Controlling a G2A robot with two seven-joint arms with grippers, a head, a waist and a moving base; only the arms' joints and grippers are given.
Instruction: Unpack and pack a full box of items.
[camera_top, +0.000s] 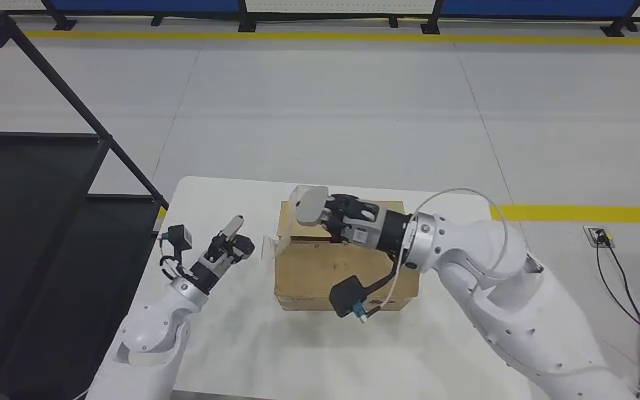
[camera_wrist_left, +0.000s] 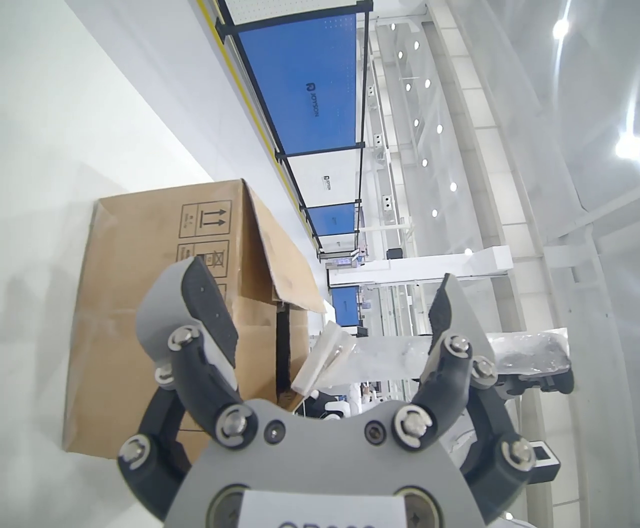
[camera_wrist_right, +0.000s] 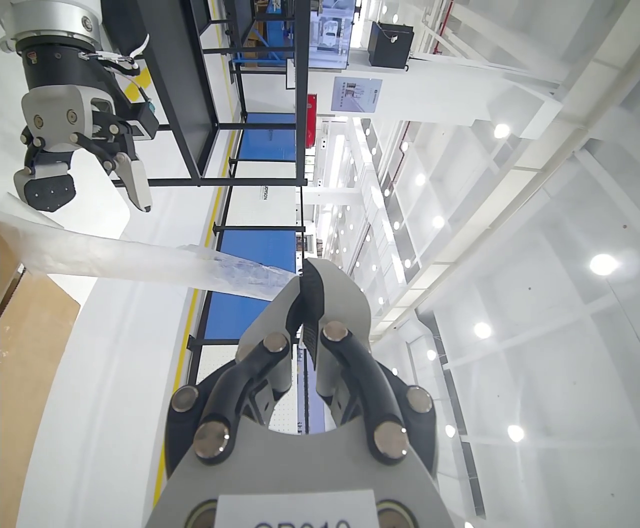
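A brown cardboard box (camera_top: 340, 268) stands in the middle of the white table (camera_top: 230, 335), with a flap (camera_wrist_left: 292, 265) folded outward. My right gripper (camera_top: 327, 212) hovers over the box's far left corner, shut on a clear plastic bag holding a flat white item (camera_top: 308, 203). In the right wrist view the bag (camera_wrist_right: 150, 260) stretches away from the closed fingertips (camera_wrist_right: 310, 280). My left gripper (camera_top: 240, 235) is open beside the box's left side, with nothing between its fingers (camera_wrist_left: 210, 310). The bag (camera_wrist_left: 350, 355) hangs just beyond it, apart from it.
A black metal rack (camera_top: 60, 230) stands close against the table's left side. The table edge runs near the box's far side. Bare tabletop lies in front of the box and around the left arm.
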